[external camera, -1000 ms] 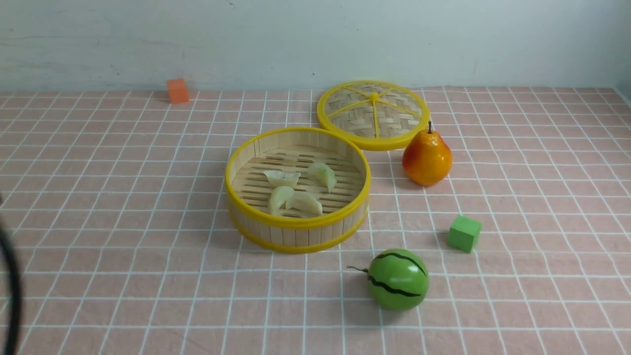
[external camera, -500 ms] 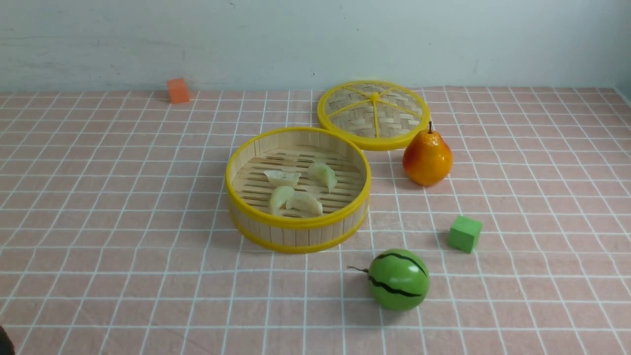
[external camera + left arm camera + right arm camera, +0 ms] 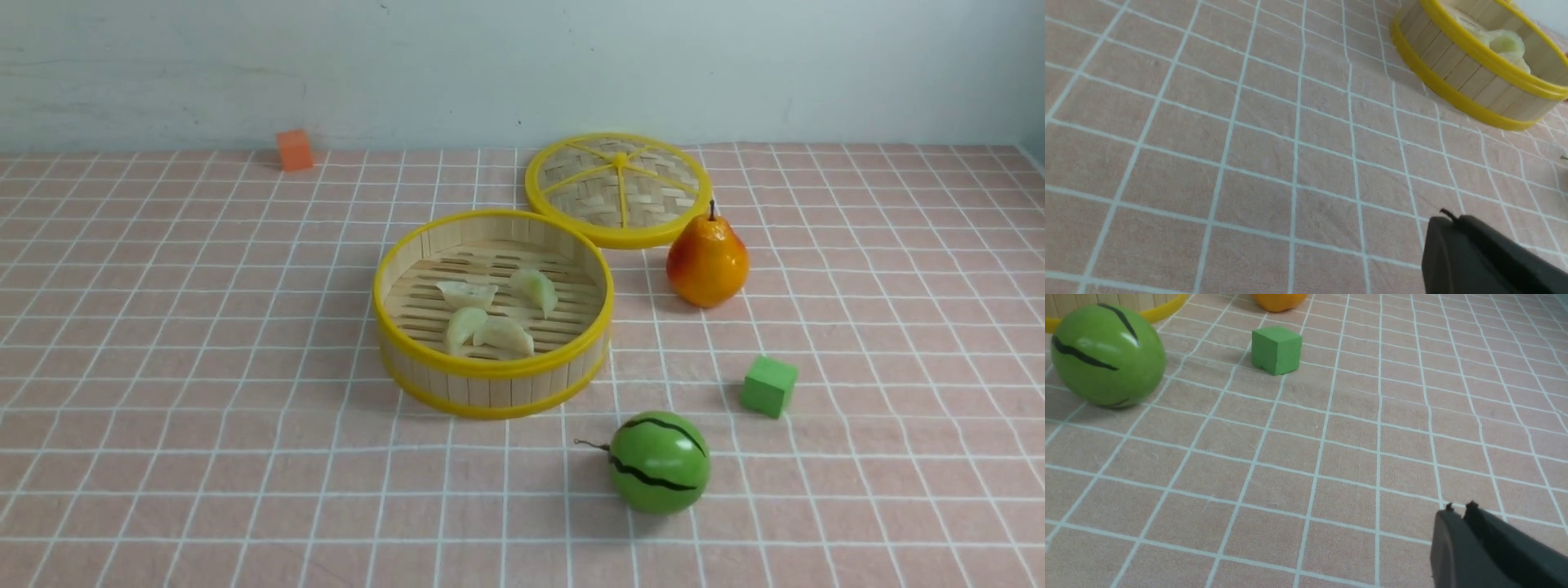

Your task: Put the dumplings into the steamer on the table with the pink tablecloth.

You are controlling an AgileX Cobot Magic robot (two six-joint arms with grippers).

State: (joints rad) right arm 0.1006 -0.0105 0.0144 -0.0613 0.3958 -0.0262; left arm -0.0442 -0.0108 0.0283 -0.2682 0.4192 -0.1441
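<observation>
Dumplings, all four, lie on the slatted floor of the steamer at the centre of the pink tablecloth. The lid lies just behind and right of it, off. Left gripper is closed and empty; right gripper shows only a slit between its tips, holding nothing. Little looks left to spoil, unless an arm sweeps in and knocks the basket

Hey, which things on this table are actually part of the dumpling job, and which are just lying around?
Part of the job:
- dumplings, four, already in the steamer
- steamer
- pink tablecloth

Just lying about:
- steamer lid
- pear
- toy watermelon
- green cube
- orange cube
</observation>
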